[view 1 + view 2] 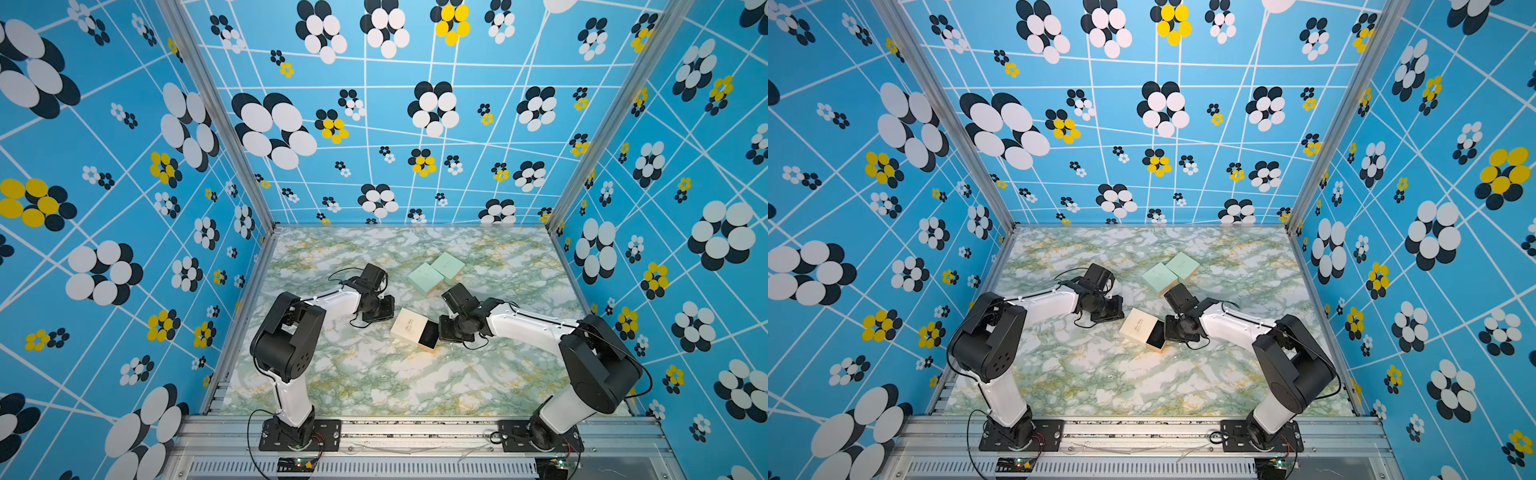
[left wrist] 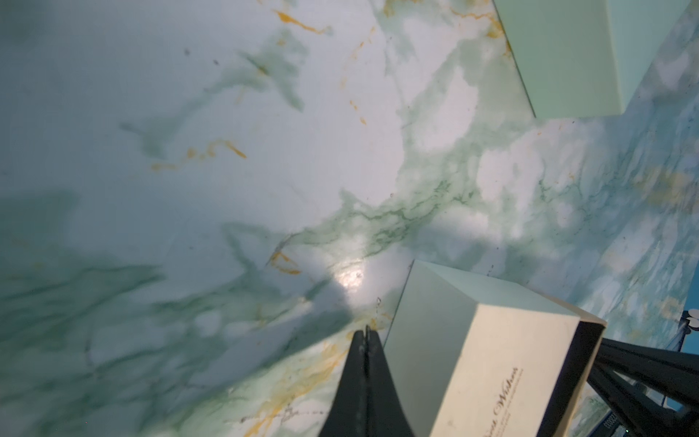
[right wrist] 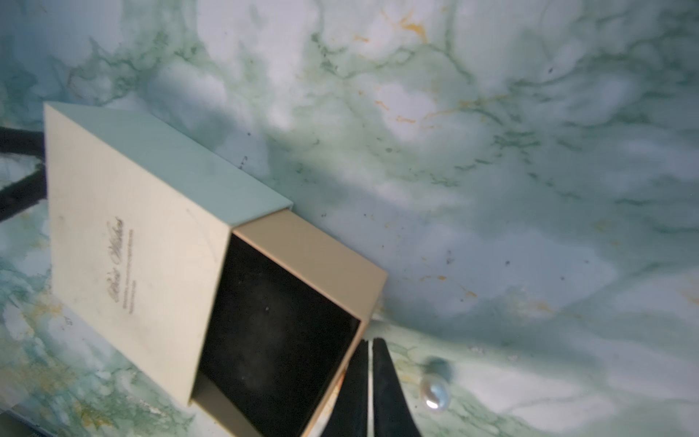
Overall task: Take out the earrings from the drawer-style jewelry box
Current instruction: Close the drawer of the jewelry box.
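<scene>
right claw (image 3: 370, 346) sits nearest the lens at the bottom edge of the right wrist view. its black fingers are pressed almost together with only a thin slit between them, and they hold nothing. just beside it, lower right of centre, one pearl earring (image 3: 434, 395) lies on the table (image 3: 491, 170), outside the drawer (image 3: 314, 249). no other earring can be made out; the drawer's black lining looks bare.

the pearl looks tiny, light, hard and glossy, so it would likely roll or squirt from a pinch. it is best taken across its widest part with the very fingertips, low against the table. any post is hidden.

the drawer stands pulled out of the cream jewelry box (image 3: 132, 246), whose top carries gold script ending in "wishes"; the smaller lines beneath are unreadable. left claw (image 2: 365, 331) is closed and empty beside the box. mint-green boxes (image 1: 425, 277) sit further up the frame.
</scene>
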You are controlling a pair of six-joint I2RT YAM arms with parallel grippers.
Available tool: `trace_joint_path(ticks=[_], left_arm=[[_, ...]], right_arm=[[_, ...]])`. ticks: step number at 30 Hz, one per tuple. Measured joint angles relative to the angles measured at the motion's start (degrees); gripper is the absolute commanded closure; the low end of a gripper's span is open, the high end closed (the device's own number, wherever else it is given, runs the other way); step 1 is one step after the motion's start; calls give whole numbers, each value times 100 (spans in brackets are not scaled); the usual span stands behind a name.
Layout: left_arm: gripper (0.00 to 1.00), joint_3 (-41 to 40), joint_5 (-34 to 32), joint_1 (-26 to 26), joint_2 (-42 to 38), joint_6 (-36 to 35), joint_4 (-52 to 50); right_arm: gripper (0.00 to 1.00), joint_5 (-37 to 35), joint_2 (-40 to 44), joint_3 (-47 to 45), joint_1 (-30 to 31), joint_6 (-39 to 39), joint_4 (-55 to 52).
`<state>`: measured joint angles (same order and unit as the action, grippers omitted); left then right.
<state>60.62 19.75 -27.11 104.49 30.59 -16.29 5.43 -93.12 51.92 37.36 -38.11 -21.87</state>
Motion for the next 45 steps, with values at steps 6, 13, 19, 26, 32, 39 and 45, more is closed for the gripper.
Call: trace_joint_path(ticks=[6, 13, 19, 26, 32, 39, 45], left_arm=[[100, 33, -2, -114, 9, 42, 7], [100, 33, -11, -153, 9, 98, 4], [100, -52, -162, -155, -74, 144, 24], [100, -745, -289, -63, -651, 289, 109], [100, -1167, -308, 245, -1115, 328, 90], [100, -1150, -409, 605, -1425, 247, -72], [99, -581, -247, 610, -1438, 151, -179]], right_arm=[[91, 136, -264, 173, 52, 0, 203], [92, 275, -634, 527, 240, -2, 332], [92, 378, -859, 793, 417, 0, 369], [92, 579, -874, 804, 490, -7, 551], [90, 531, -852, 804, 496, 66, 546], [88, 76, -538, 960, 501, 444, -15], [88, -262, -343, 1209, 291, 780, -407]])
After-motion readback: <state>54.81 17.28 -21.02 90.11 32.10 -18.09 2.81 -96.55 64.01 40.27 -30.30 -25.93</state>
